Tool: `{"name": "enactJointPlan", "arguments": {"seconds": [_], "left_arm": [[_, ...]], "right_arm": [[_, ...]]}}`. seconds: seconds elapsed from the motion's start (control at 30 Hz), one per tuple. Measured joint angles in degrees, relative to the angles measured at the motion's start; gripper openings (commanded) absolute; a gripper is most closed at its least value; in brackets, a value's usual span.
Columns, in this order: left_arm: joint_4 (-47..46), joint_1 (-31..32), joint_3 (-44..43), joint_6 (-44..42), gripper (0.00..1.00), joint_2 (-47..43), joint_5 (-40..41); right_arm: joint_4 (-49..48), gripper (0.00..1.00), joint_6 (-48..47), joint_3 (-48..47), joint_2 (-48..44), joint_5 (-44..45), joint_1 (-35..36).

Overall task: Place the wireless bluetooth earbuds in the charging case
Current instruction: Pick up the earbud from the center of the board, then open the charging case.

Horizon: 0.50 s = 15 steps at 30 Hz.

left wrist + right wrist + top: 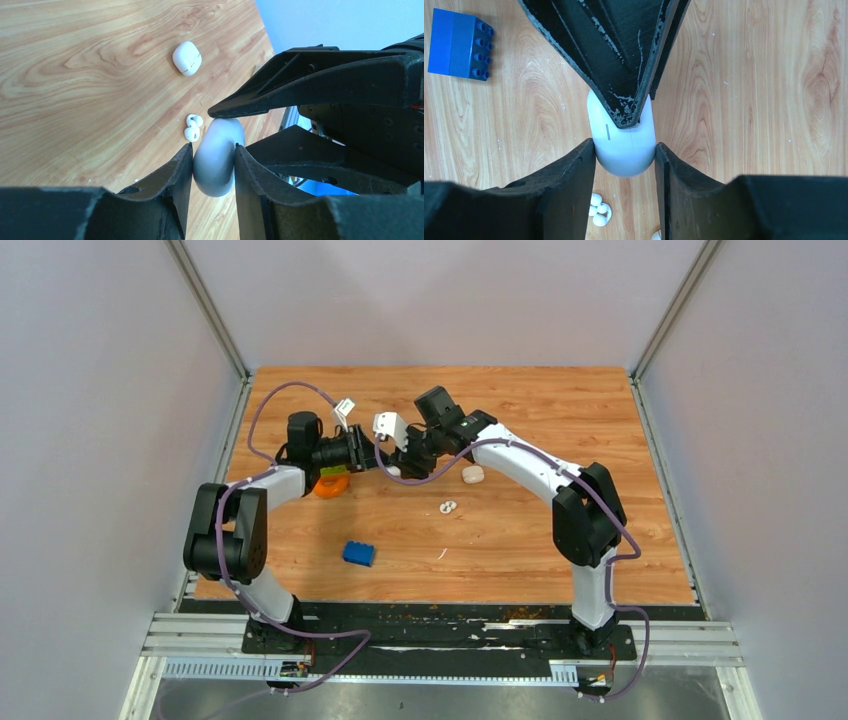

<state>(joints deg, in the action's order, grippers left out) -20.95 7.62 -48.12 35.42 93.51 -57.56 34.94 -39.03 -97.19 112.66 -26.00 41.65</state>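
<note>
A white oval charging case (pixel 624 157) hangs above the wood table (pixel 560 420), its lid closed along a thin seam. My right gripper (pixel 624 145) is shut on its rounded end. My left gripper (pixel 213 146) is shut on the same case (pixel 216 170) from the opposite side. In the top view both grippers meet at the case (pixel 393 471), the left gripper (pixel 383 460) coming from the left and the right gripper (pixel 405 462) from the right. The earbuds (pixel 448 506) lie in a small white cluster on the table, below the case (pixel 193 127) (pixel 599 207).
A second white pebble-shaped case (pixel 472 474) lies on the table to the right of the grippers (pixel 187 57). A blue toy brick (pixel 359 553) sits nearer the front (pixel 459 45). An orange object (pixel 331 485) lies under the left arm.
</note>
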Motion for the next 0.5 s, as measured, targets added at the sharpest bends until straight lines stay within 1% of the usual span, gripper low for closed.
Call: {"name": "enactJointPlan", "arguments": {"seconds": [0.07,0.17,0.27,0.33,0.5], "left_arm": [[-1.3,0.0,-0.4,1.2,0.39,1.1,-0.8],[-2.5,0.0,-1.0,2.8,0.48,2.3,-2.0],[-3.3,0.1,-1.4,3.8,0.51,3.0,-3.2],[-2.9,0.2,-2.1,3.9,0.52,3.4,-3.8],[3.2,0.7,-6.5,1.7,0.48,5.7,-5.0]], "right_arm": [[0.2,0.33,0.0,0.0,0.0,0.0,-0.2],[0.4,0.33,0.2,0.0,0.0,0.3,-0.3],[0.3,0.34,0.4,0.0,0.0,0.5,-0.4],[0.3,0.33,0.4,0.0,0.0,0.7,-0.4],[-0.3,0.33,0.4,0.0,0.0,1.8,-0.4]]}}
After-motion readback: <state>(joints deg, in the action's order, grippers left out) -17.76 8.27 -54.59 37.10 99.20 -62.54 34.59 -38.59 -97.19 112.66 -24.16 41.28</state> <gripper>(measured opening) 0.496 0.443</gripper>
